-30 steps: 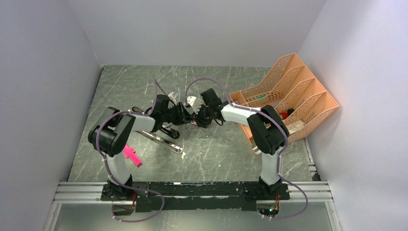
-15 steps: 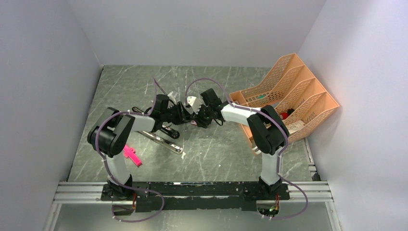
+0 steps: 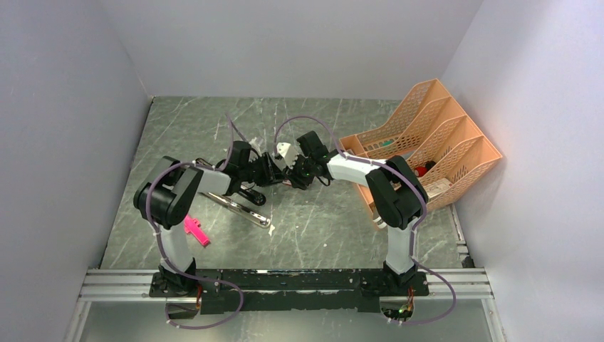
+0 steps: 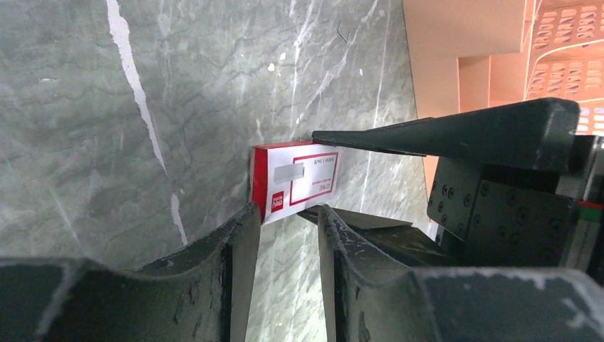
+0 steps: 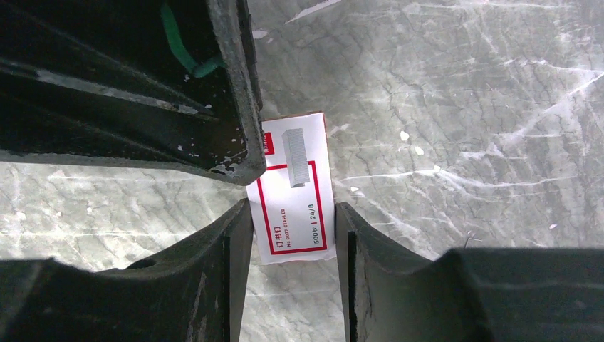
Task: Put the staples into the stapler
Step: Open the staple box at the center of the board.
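Overhead, both arms reach in and meet over the middle of the bench (image 3: 320, 228), with the left pincer (image 3: 273, 174) and right pincer (image 3: 295, 175) tip to tip. The stapler (image 3: 242, 209) lies swung open just beside the left arm, chrome rail up, apparently laid ready to receive a strip. What the two pincers share is too small to make out from there. From the left wrist, the staples box (image 4: 295, 179) shows its red-and-white label and seems to hang clear of the bench, clamped between the right pincer's long fingers. That grip looks meant to steady the box so the other arm can work on its end. The left pincer stands partly open with the box's near end right at its tips and one corner touching a tip; I cannot tell whether it pinches anything. From the right wrist, the box sits lengthwise in the right pincer, which is closed on its two long sides. Its far half pokes out beyond the tips, where a finger of the left pincer overlaps a corner. No loose strips show, so the staples are presumably inside.
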`<state>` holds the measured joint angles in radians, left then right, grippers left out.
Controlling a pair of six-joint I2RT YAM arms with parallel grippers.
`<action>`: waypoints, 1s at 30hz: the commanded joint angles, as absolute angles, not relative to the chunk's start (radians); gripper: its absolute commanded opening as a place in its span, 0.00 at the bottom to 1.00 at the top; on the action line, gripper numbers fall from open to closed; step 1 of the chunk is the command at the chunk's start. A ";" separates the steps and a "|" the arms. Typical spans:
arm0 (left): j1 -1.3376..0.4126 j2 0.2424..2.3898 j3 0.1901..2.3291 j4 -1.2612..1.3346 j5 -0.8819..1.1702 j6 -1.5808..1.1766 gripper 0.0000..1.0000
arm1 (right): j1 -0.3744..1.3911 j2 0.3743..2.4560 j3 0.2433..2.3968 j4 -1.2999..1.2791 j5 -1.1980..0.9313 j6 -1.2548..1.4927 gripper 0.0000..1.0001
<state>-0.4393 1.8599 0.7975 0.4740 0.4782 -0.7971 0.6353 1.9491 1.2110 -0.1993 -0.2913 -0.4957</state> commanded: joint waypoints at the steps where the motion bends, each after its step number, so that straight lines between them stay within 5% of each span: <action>1: -0.432 1.890 0.828 0.518 0.523 -0.780 0.40 | 0.640 2.002 1.201 -0.258 -0.258 -0.515 0.47; 30: -0.435 1.940 0.821 0.643 0.610 -0.823 0.33 | 0.640 2.014 1.211 -0.247 -0.289 -0.514 0.49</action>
<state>-0.4286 1.9266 0.8043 0.5632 0.5472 -0.8093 0.6353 1.9568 1.2213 -0.2077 -0.3000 -0.4953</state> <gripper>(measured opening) 0.342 0.491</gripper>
